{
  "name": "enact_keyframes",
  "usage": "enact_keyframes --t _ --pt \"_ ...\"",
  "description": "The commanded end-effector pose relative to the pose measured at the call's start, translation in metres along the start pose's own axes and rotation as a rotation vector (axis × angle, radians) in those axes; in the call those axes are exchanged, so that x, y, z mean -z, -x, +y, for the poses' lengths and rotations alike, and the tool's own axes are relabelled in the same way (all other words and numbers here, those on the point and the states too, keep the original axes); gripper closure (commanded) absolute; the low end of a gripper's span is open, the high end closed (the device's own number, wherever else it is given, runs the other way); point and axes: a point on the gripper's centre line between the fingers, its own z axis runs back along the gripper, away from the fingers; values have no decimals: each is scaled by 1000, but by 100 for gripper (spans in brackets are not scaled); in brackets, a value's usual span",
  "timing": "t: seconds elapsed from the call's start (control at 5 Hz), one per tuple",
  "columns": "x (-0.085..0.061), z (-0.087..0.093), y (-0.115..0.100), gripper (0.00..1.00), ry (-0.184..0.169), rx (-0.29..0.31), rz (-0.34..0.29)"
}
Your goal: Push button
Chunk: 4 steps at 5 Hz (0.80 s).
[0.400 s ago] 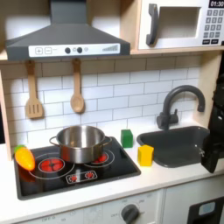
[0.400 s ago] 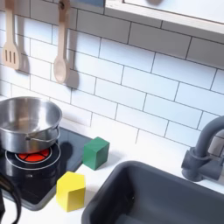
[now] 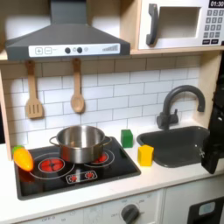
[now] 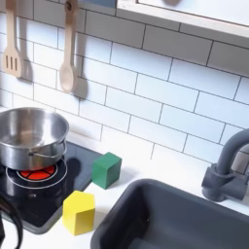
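Note:
This is a toy kitchen. A row of small buttons [image 3: 63, 51] sits on the grey hood's front panel. A keypad [image 3: 214, 24] is on the microwave at the top right of the first exterior view. Red-marked controls [image 3: 80, 176] lie along the cooktop's front edge, and a round knob [image 3: 131, 213] sits on the cabinet front below. A dark piece of my arm or gripper [image 3: 213, 150] stands at the first exterior view's right edge, in front of the sink [image 3: 179, 143]. Its fingers cannot be made out, and it touches no button.
A steel pot [image 3: 80, 143] [image 4: 29, 136] stands on the cooktop. Beside it are a green block [image 3: 127, 137] [image 4: 106, 168] and a yellow block [image 3: 145, 155] [image 4: 79, 211]. An orange toy vegetable [image 3: 24, 158] lies at the stove's left. Wooden utensils [image 3: 77, 98] hang on the wall, and a dark faucet [image 3: 178, 102] arches over the sink.

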Motion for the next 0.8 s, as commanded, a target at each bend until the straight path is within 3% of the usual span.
enact_keyframes --t 0.0,0.2,0.6 --pt "13 10 -24 100 -10 -73 7" --pt "13 22 -33 100 -34 -117 -19" --pt "6 45 -68 100 -44 -203 -104"
